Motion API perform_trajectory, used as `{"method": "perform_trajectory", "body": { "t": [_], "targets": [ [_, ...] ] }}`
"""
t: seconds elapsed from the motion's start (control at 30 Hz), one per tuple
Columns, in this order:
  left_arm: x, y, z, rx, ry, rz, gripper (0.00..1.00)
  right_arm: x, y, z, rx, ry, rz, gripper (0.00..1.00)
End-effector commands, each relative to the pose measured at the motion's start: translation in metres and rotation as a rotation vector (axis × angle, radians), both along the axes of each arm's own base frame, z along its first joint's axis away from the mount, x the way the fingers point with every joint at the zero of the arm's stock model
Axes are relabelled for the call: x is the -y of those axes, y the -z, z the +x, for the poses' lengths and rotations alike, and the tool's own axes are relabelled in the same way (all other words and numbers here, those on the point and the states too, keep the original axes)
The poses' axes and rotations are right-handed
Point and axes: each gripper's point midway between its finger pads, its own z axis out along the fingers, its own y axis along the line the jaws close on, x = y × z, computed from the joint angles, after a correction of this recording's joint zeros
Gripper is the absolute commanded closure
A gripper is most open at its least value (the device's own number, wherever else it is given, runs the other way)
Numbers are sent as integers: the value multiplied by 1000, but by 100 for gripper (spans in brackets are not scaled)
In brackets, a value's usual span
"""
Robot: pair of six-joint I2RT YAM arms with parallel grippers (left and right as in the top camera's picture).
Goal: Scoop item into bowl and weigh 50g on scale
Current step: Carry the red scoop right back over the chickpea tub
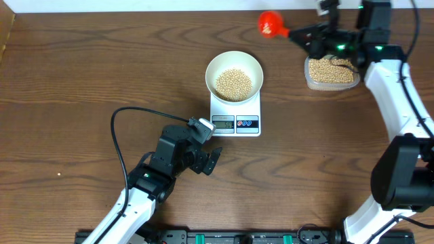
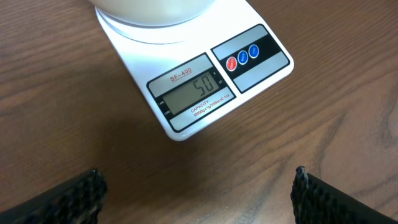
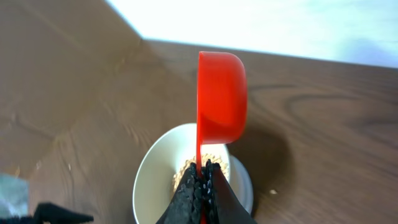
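The white bowl (image 1: pixel 234 62) stands on the white scale (image 1: pixel 236 114) at mid-table, holding a heap of beige beans (image 1: pixel 234 83). In the left wrist view the scale (image 2: pixel 186 56) has a display that reads 50, and the bowl's base (image 2: pixel 155 9) shows at the top. My left gripper (image 1: pixel 209 160) (image 2: pixel 199 186) is open just in front of the scale with nothing between its fingers. My right gripper (image 1: pixel 303 34) (image 3: pixel 203 177) is shut on the handle of a red scoop (image 1: pixel 270 24) (image 3: pixel 221 93), held high at the back right, away from the bowl (image 3: pixel 149 180).
A clear plastic tub (image 1: pixel 331 73) of more beans sits at the back right under the right arm. A black cable (image 1: pixel 119 146) loops across the table on the left. A pale wall edge runs along the back.
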Motion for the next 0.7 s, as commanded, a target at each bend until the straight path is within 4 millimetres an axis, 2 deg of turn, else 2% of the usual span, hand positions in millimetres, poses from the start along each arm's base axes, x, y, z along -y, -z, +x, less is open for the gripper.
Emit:
{"method": "perform_trajectory", "body": {
  "t": [0.0,0.27,0.47,0.67],
  "targets": [
    [-2,1,2,-5,-20,3,3,27,-31,-1,-17,45,94,99],
    [-2,1,2,-5,-19,3,3,97,-38,8,-81,211,178,99],
    [-2,1,2,-5,-20,3,3,114,-39,10,-122,263,217,99],
    [-2,1,2,-5,-20,2,3,117,-36,9,-148,279,223,99]
  ]
}}
